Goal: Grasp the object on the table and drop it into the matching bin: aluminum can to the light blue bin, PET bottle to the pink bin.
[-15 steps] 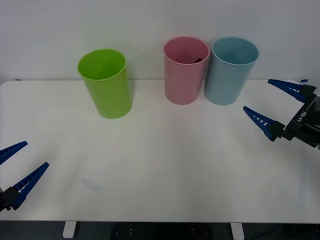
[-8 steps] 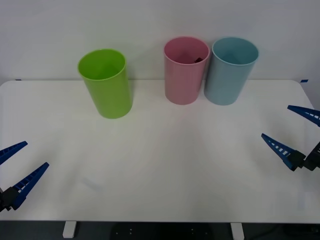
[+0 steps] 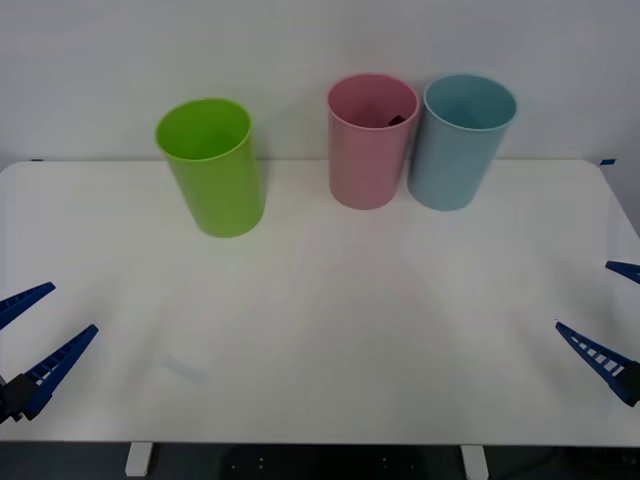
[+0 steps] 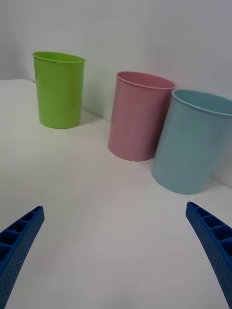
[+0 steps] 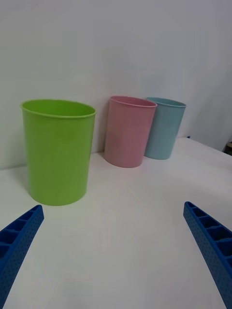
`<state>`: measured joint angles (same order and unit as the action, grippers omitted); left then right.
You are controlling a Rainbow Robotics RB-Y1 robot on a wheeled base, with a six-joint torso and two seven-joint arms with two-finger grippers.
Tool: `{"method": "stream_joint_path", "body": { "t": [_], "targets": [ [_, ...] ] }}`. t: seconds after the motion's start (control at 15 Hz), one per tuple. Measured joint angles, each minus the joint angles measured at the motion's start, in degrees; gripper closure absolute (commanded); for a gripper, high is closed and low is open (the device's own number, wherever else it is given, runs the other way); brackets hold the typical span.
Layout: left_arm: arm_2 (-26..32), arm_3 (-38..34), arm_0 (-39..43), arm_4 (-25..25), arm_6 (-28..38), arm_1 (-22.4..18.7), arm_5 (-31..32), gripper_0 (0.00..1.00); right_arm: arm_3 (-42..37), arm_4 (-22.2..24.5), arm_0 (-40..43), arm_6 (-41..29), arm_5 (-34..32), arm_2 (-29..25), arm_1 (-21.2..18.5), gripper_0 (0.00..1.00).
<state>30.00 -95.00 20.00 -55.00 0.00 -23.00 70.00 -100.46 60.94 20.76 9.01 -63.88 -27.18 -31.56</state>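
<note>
The pink bin and the light blue bin stand side by side at the back of the white table. A small dark piece shows inside the pink bin just under its rim; I cannot tell whether it belongs to the PET bottle, which is otherwise hidden. My right gripper hangs open and empty at the table's near right edge, far from the bins. My left gripper rests open and empty at the near left edge. Both wrist views look across the table at the pink bin and light blue bin.
A lime green bin stands at the back left, apart from the other two. A wide stretch of bare white tabletop lies between the bins and both grippers. A pale wall rises behind the table.
My right gripper has drawn back from beside the light blue bin toward the near right edge, staying open. The left gripper and the bins have not moved.
</note>
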Motion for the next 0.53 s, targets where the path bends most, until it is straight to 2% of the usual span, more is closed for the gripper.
{"method": "stream_joint_path", "body": {
  "t": [0.53],
  "targets": [
    [0.00, 0.00, 0.00, 0.00, 0.00, 0.00, 0.00, 0.00, -0.01, -0.39, 1.92, 0.21, -1.52, 0.19, 0.00, 0.00]
  ]
}}
